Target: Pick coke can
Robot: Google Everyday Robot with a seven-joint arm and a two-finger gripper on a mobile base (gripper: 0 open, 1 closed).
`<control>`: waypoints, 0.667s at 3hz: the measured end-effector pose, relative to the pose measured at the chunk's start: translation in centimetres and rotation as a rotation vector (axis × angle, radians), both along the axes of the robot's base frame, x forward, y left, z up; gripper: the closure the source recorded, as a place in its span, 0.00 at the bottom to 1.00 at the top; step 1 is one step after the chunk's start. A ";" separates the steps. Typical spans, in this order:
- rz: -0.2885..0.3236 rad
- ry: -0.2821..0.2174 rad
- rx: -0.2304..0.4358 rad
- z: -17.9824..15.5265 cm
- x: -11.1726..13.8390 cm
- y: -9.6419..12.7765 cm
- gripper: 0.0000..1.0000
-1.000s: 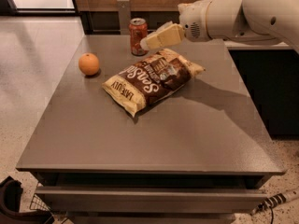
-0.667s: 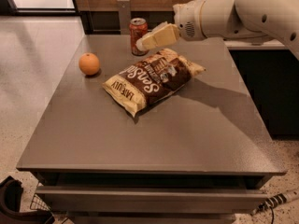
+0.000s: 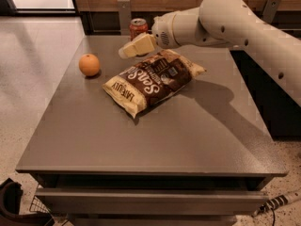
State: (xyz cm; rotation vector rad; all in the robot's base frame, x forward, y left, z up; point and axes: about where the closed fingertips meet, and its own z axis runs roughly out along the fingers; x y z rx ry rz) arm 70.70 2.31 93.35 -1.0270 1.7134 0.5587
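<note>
The coke can (image 3: 138, 27) is a small red can with a silver top rim. It stands upright at the far edge of the grey table (image 3: 155, 140), left of centre. My gripper (image 3: 128, 51) reaches in from the right on a cream-white arm (image 3: 225, 18). It sits just in front of the can and slightly below it, and covers the can's lower part. Only the upper half of the can shows. I cannot tell whether the gripper touches the can.
A brown-and-yellow chip bag (image 3: 153, 79) lies flat at mid-table, just below the gripper. An orange (image 3: 89, 64) sits to the left, near the table's left edge. A wooden wall with metal brackets (image 3: 124, 13) runs behind the table. A drawer front lies under the near edge.
My gripper and arm have moved left, from beside the can's right side to in front of it, and now cover its lower part. The can, orange and bag have not moved.
</note>
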 end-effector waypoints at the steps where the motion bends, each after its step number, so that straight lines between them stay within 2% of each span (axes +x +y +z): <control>1: -0.022 -0.007 0.025 -1.5 2.1 0.4 0.00; 2: -0.062 -0.025 0.033 -1.8 5.1 -1.1 0.00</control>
